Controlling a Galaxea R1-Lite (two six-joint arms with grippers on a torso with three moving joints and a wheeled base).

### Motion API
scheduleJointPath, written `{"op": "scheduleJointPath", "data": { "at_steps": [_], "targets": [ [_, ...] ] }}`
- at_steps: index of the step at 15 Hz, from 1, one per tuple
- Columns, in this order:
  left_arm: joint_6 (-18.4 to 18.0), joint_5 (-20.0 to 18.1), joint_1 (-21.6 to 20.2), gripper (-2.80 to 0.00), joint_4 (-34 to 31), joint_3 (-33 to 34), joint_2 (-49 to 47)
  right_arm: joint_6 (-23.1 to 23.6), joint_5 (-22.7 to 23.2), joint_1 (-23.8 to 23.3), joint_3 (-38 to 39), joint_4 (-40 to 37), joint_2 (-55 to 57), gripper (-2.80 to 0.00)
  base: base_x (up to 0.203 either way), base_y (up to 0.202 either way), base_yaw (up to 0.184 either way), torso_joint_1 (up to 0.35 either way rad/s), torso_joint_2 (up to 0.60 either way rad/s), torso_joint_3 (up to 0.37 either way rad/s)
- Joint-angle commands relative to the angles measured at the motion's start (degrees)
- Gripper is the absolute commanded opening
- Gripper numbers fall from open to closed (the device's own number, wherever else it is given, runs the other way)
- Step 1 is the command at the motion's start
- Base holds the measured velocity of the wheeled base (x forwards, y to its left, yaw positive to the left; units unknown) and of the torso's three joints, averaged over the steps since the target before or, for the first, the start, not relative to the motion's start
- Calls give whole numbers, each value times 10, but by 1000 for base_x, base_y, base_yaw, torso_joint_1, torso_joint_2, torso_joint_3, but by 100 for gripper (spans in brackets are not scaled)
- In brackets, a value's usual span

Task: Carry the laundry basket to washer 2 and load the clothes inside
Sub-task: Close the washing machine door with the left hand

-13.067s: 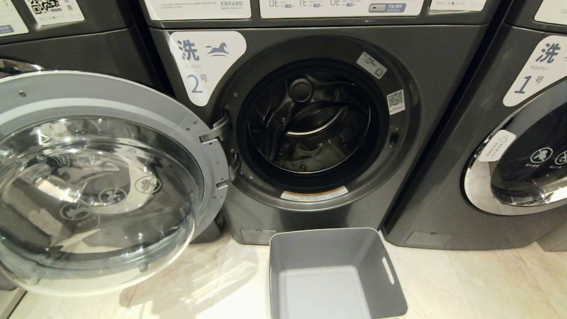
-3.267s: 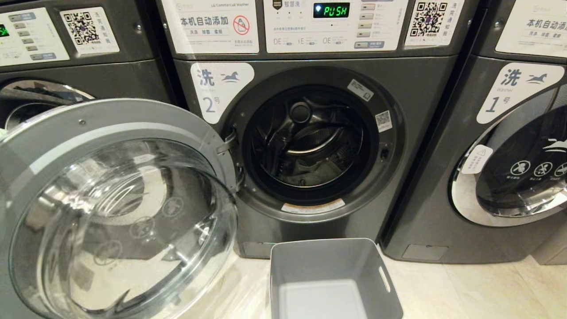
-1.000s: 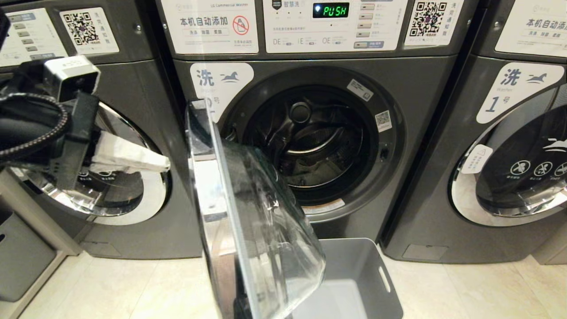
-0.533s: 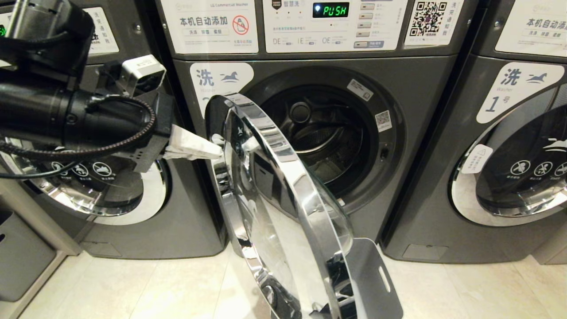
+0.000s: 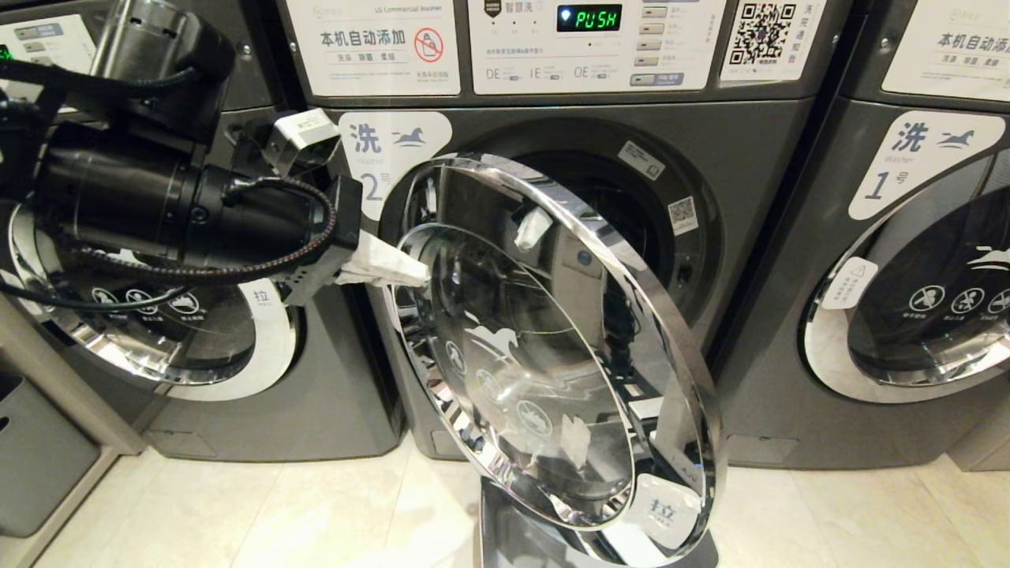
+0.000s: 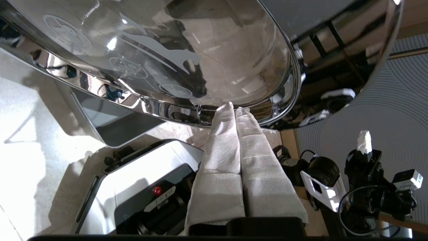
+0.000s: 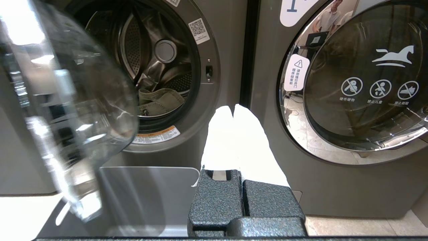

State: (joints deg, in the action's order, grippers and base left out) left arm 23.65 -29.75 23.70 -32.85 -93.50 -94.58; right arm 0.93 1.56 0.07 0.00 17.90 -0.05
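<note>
Left gripper (image 5: 422,274), fingers pressed together and empty, bears on the door (image 5: 552,355) of washer 2 (image 5: 789,142) near its left hinge edge; the opening lies right.

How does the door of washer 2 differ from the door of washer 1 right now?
The door of washer 2 stands partly open, swung out at an angle from its opening; the door of washer 1 lies shut, flat against its machine. The left end effector, closed, presses on the rim of washer 2's door; nothing touches washer 1's door. Both are round, chrome-rimmed glass doors with a horse mark.
</note>
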Motion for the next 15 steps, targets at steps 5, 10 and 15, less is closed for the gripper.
{"op": "scheduleJointPath", "data": {
  "at_steps": [5, 10, 15],
  "targets": [
    [2, 16, 14, -280, -2, -24, -19, 9, 1, 0, 23, 1, 0, -280, 0, 0, 0, 0, 0, 0],
    [2, 35, 38, -280, 31, -25, -37, 17, 41, 1, -131, -67, 92, -280, 0, 0, 0, 0, 0, 0],
    [2, 54, 43, -280, 38, -38, -59, -55, 171, 7, -413, -162, 439, -280, 0, 0, 0, 0, 0, 0]
  ]
}}
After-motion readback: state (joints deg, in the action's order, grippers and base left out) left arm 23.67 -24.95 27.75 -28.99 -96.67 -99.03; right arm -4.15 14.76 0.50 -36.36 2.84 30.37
